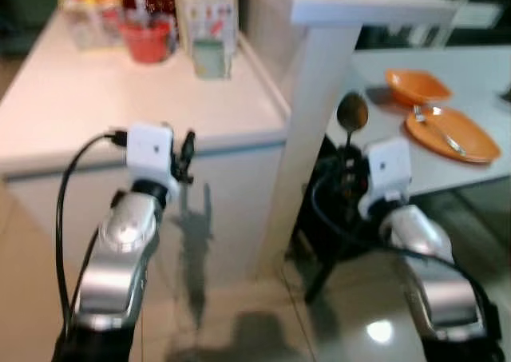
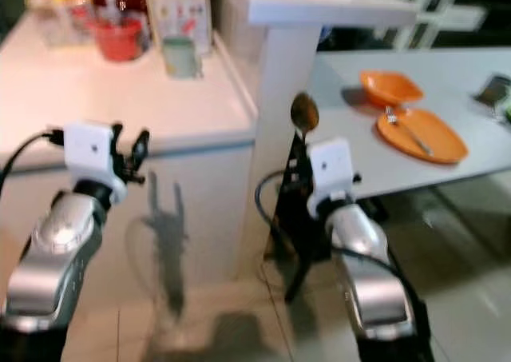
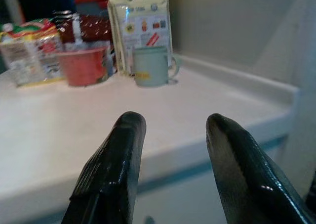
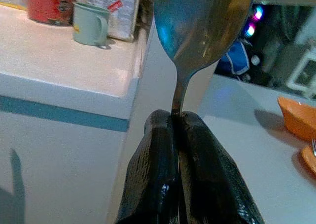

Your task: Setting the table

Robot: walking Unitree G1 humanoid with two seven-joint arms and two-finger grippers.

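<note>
A spoon (image 4: 202, 23) is being held upright in the closed right pincer (image 4: 178, 122). Beyond it, an orange plate (image 1: 452, 134) bearing a fork (image 1: 437, 129) and an orange bowl (image 1: 416, 85) are already lying on the table (image 1: 479, 66); the spoon is yet to be placed. The left pincer (image 3: 175, 127) is being held open, with nothing in it.

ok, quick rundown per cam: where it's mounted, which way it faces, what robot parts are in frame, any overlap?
Left eye: head, looking forward and down at the white counter and grey table; both silver arms show.
Right eye: same scene; orange plate with fork.
Left wrist: along the open left gripper over the counter toward the green mug.
Right wrist: along the right gripper pinching an upright spoon.
Shared: both wrist views catch the mug.
</note>
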